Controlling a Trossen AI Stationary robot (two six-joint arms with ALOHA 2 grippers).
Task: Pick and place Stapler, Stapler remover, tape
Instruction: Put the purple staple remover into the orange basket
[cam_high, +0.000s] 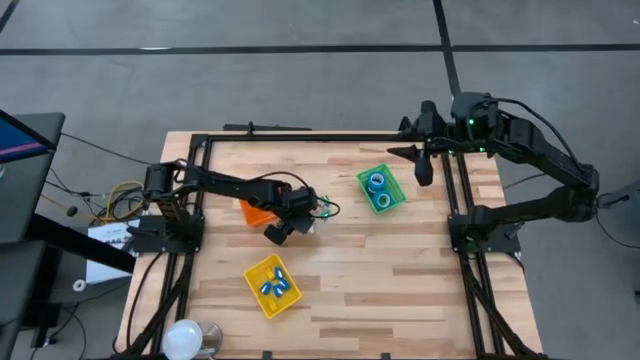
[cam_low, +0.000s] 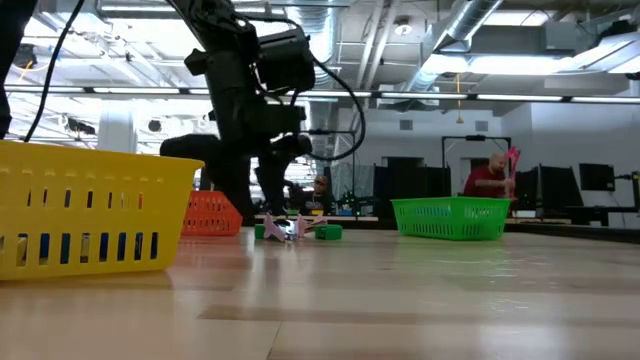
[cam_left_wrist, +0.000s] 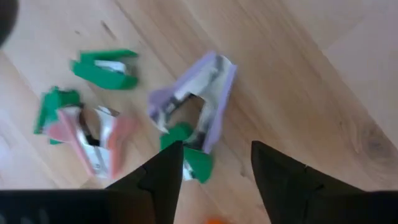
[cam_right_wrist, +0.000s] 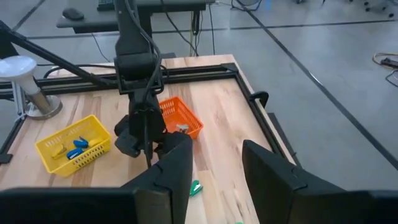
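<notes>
Over the middle of the tabletop (cam_high: 400, 280), the left tool (cam_left_wrist: 214, 165) hangs open and empty above the purple staple remover (cam_left_wrist: 198, 106). It should drop straight, then squeeze gently. The right tool (cam_right_wrist: 214, 155) waits open.

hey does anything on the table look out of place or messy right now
Yes: several staple removers lie loose in a jumble on the table, outside the bins, directly below the left end effector.

Blue tape (cam_high: 378, 190) in green bin (cam_high: 395, 184); orange bin (cam_high: 253, 213); yellow bin (cam_high: 256, 293); lilac remover (cam_left_wrist: 205, 87).
</notes>
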